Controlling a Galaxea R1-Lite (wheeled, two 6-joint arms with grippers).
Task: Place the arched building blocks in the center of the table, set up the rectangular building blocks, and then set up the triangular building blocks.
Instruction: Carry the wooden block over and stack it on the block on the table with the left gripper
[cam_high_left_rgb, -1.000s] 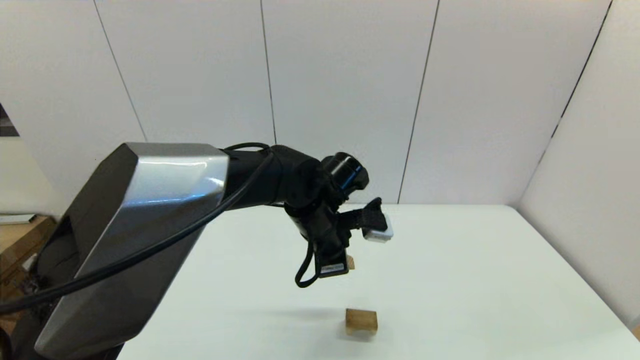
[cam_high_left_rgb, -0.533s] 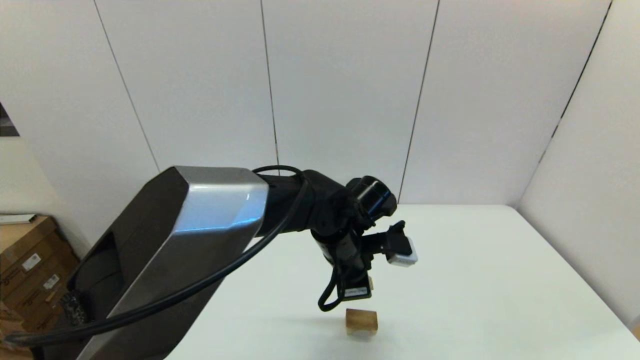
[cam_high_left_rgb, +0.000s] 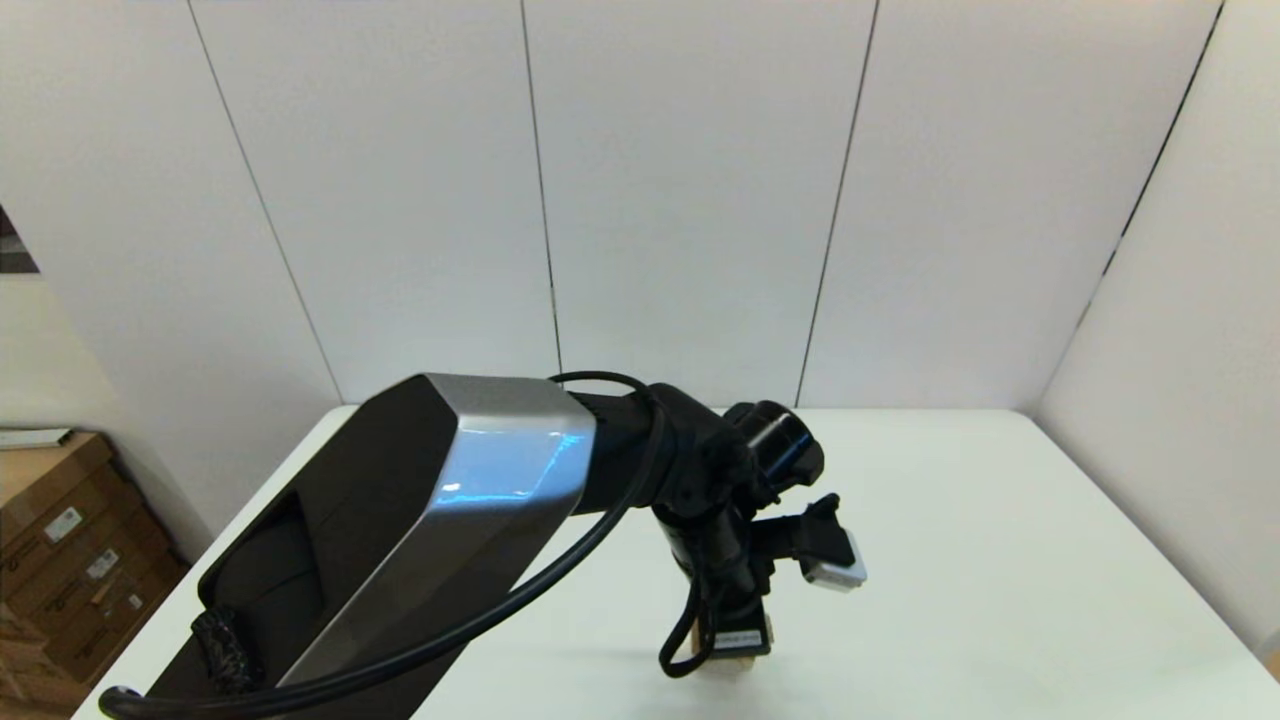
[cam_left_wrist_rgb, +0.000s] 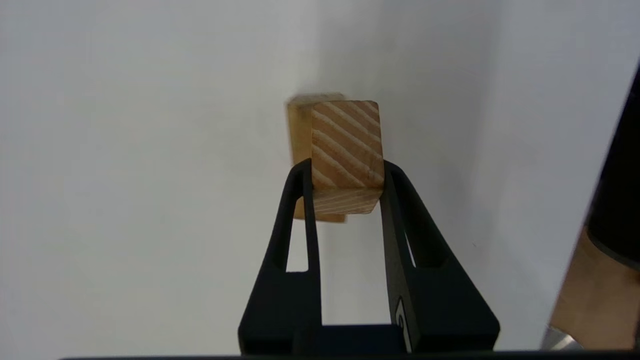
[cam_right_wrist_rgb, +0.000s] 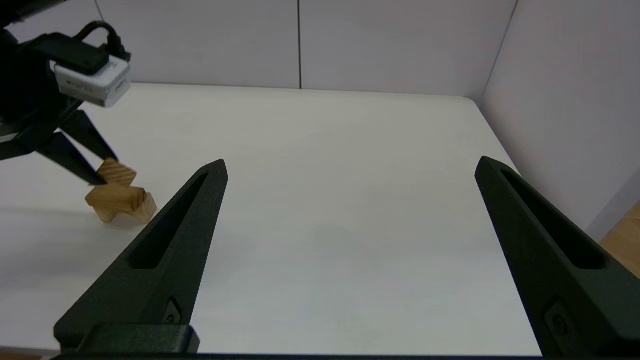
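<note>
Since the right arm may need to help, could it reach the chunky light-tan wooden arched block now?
Probably only from the side. The left gripper, shut on the slim tan wooden cuboid, hangs over the arched block, blocking its top; bare white table lies between it and the open right gripper.

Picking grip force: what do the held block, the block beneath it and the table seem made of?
Rectangular block in the left gripper: bare, unvarnished-looking wood, striped grain showing. Arched block underneath: similar tan wood, matte. Table: smooth white surface, probably laminate or plastic; unclear.
</note>
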